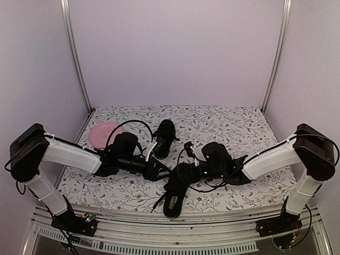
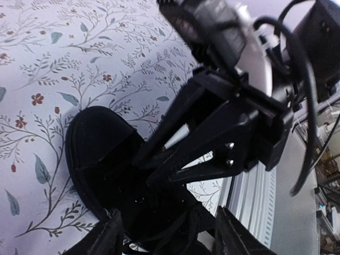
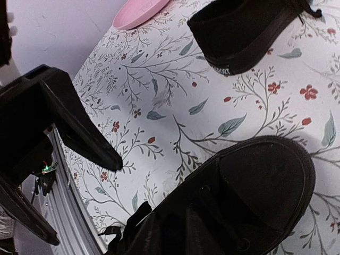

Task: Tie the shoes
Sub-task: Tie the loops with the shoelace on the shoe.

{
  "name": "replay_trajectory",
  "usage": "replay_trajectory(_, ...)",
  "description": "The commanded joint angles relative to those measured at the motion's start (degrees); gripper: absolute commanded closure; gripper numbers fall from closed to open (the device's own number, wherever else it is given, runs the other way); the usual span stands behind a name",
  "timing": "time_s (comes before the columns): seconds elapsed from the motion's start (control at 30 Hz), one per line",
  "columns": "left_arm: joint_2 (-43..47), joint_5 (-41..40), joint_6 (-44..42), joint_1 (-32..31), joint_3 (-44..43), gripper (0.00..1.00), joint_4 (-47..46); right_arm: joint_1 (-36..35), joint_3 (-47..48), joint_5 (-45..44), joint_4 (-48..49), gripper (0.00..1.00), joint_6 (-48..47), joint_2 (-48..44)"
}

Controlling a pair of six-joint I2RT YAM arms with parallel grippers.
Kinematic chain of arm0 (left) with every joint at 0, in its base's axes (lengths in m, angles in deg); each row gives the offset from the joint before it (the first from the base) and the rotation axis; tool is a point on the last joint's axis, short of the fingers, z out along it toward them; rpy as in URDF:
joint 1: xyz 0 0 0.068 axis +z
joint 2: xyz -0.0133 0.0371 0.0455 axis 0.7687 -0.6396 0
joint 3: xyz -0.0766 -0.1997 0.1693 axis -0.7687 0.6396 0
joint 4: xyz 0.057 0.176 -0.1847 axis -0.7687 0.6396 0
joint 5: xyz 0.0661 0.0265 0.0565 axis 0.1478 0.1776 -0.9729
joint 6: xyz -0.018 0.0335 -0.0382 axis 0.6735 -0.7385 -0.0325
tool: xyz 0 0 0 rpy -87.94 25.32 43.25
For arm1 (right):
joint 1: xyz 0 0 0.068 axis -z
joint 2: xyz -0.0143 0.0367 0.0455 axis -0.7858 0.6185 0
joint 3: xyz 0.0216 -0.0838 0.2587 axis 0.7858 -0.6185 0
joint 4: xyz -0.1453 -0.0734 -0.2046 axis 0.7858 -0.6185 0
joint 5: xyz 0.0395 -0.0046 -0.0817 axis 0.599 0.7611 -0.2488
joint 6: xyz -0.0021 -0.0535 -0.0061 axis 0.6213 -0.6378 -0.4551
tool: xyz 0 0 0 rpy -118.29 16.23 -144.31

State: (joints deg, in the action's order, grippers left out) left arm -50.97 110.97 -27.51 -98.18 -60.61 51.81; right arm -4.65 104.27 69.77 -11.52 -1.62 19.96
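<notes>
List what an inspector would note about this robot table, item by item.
Surface: floral tablecloth, lying flat.
Job's things: near shoe between the two grippers; far shoe apart, behind it. Both are black.
Clutter: pink plate, far left.
Grippers: left gripper open over the near shoe; right gripper beside it, opening unclear.
Cables: black cable loops above the left arm.
Surroundings: plain walls, metal posts.

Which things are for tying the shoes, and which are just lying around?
For the job: the near black shoe, its black laces, the far black shoe.
Just lying around: the pink plate.
</notes>
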Motion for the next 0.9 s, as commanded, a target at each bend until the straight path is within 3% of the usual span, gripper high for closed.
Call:
replay_trajectory(0.0, -4.2, 7.8, -4.9, -0.3, -1.7, 0.42, -3.3, 1.6, -0.7, 1.0, 2.5, 0.69, -0.7, -2.2)
replay_trajectory(0.1, -6.1, 9.1, -5.6, -0.5, -2.9, 0.43, -3.3, 2.3, -4.5, 1.4, 3.5, 0.55, -0.6, -6.0)
replay_trajectory(0.3, -8.6, 10.2, -7.3, -1.4, -5.1, 0.41, -2.0, 2.9, -14.6, 4.0, 9.9, 0.48, -1.9, -11.8)
replay_trajectory(0.47, -10.2, 10.9, -8.4, -2.4, -6.5, 0.44, -0.9, 2.9, -17.1, 11.7, 17.1, 0.51, -5.1, -9.7)
replay_trajectory(0.67, -11.6, 10.4, -8.5, -2.9, -7.8, 0.57, 0.0, 2.9, -14.9, 14.6, 20.0, 0.61, -7.5, -4.8)
replay_trajectory(0.87, -11.7, 9.7, -8.1, -3.1, -7.8, 0.60, -0.2, 2.9, -12.9, 16.5, 20.7, 0.66, -8.5, -1.3)
